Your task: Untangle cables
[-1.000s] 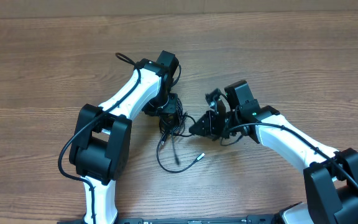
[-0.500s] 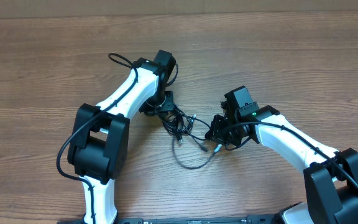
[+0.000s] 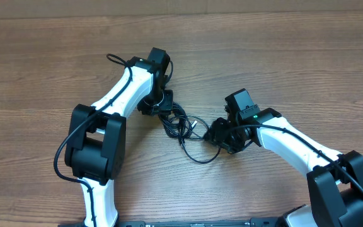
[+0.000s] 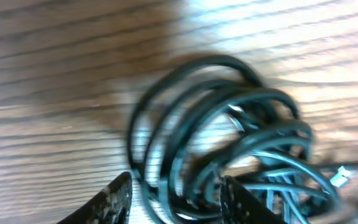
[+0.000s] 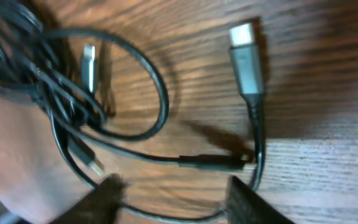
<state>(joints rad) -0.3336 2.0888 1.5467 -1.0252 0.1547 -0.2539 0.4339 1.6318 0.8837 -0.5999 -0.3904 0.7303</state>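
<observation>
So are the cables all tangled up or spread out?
Tangled: the cables lie bunched in overlapping loops, with one loop trailing out.

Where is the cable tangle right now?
In the overhead view, the cables lie on the table, between the left gripper and the right gripper.

This looks like a robotics lab bench. A wood-grain table (image 3: 282, 69) fills the overhead view. Two white-and-black arms, the left arm (image 3: 121, 94) and the right arm (image 3: 295, 142), reach in from the table's near edge, where a black rail (image 3: 200, 224) runs (mostly cut off). Thin black cables (image 3: 181, 126) lie tangled at the table's middle.
</observation>
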